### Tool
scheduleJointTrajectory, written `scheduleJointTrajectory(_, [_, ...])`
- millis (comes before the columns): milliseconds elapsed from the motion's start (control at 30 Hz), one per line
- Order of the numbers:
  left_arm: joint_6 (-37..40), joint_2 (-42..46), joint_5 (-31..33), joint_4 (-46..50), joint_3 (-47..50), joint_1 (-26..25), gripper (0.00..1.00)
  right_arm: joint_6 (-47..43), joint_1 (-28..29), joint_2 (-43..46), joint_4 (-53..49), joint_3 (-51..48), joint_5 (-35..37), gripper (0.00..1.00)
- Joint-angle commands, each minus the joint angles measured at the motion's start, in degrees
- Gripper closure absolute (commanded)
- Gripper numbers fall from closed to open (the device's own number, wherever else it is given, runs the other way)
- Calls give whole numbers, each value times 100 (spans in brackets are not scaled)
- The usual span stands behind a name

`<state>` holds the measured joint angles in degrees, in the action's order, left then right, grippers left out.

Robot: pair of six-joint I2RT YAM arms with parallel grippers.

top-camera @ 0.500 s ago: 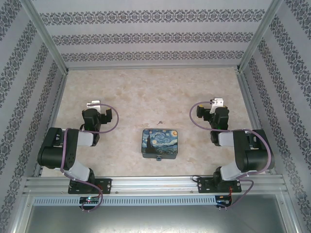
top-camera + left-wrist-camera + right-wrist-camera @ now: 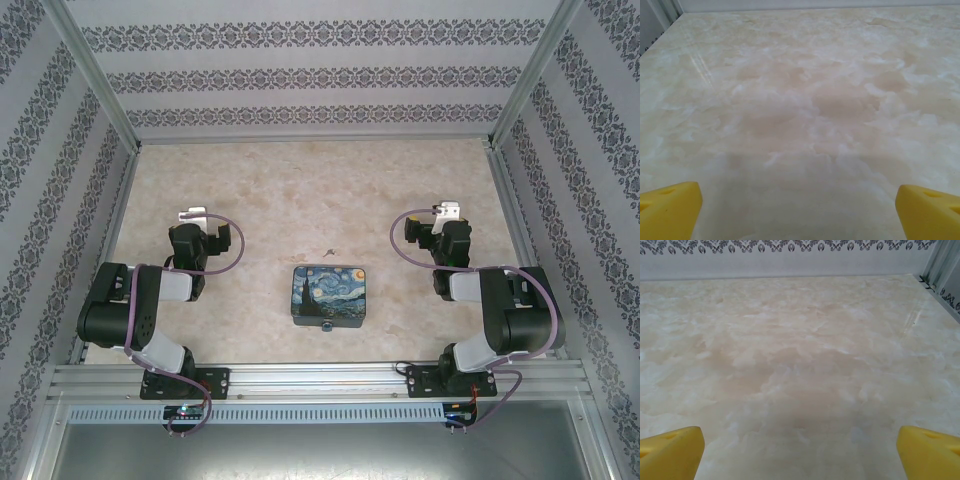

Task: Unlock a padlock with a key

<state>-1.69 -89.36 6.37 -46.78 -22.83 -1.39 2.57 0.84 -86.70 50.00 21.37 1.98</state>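
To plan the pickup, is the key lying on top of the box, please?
No, the key lies on the table just beyond the box.

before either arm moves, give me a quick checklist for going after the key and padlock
1. left gripper open, nothing between its fingertips: ok
2. right gripper open, nothing between its fingertips: ok
3. key lying free on the table, just beyond the box and apart from it: ok
4. padlock located at the box's near side: ok
5. padlock shackle shut or open: cannot tell, too small
6. which way the key points, for a grasp: cannot tell
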Motion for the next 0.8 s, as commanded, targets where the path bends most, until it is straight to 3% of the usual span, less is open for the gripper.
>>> scheduleJointTrajectory(0, [-17,-5,-48,-198,-20,55,1,-57,-70,-5,142,80,-163,2])
scheduleJointTrajectory(200, [31,-6,-164,-180,-28,59,1,7,-172,18,175,53,-418,2])
scheduleJointTrajectory(300, [39,104,-186,51,-106,57,0,105,-172,112,165,67,-188,2])
scheduleJointTrajectory(500, [29,604,-118,1342,-622,59,0,285,-173,990,-1404,440,130,2])
scheduleJointTrajectory(633, [-191,867,-122,2580,-1168,58,0,1402,-234,1410,-3600,1292,610,2])
scheduleJointTrajectory(767, [-981,1045,-265,3863,-1812,51,0,1837,-357,1592,-4467,1750,-266,2])
